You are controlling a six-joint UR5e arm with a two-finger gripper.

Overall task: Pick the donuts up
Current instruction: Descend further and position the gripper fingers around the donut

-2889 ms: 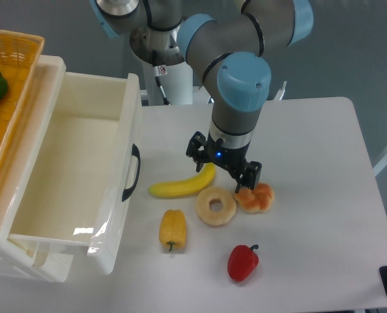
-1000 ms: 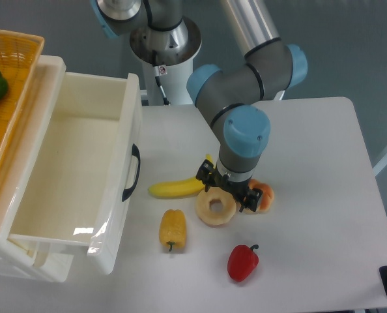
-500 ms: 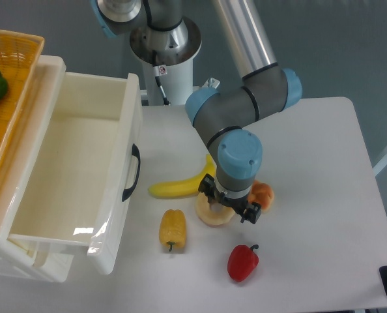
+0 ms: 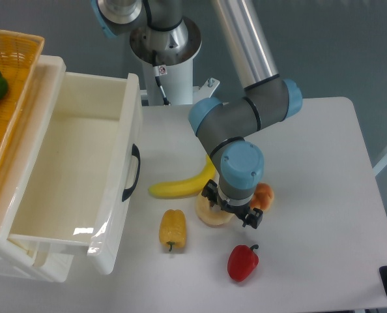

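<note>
My claw (image 4: 232, 210) is low over the donuts (image 4: 210, 214), which lie on the table (image 4: 311, 169) between the banana (image 4: 180, 184) and the bun (image 4: 264, 194); my fingers stand wide open. I should straddle the ring only, clear of the bun. White table, grey wall behind.

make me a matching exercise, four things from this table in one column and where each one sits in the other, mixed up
Things:
1. donut
2. red pepper
3. banana
4. yellow pepper

Places:
A. nearest the drawer handle
B. under the gripper
C. closest to the table's front edge
D. in front of the banana, left of the donut

Pairs: 1-B, 2-C, 3-A, 4-D
</note>
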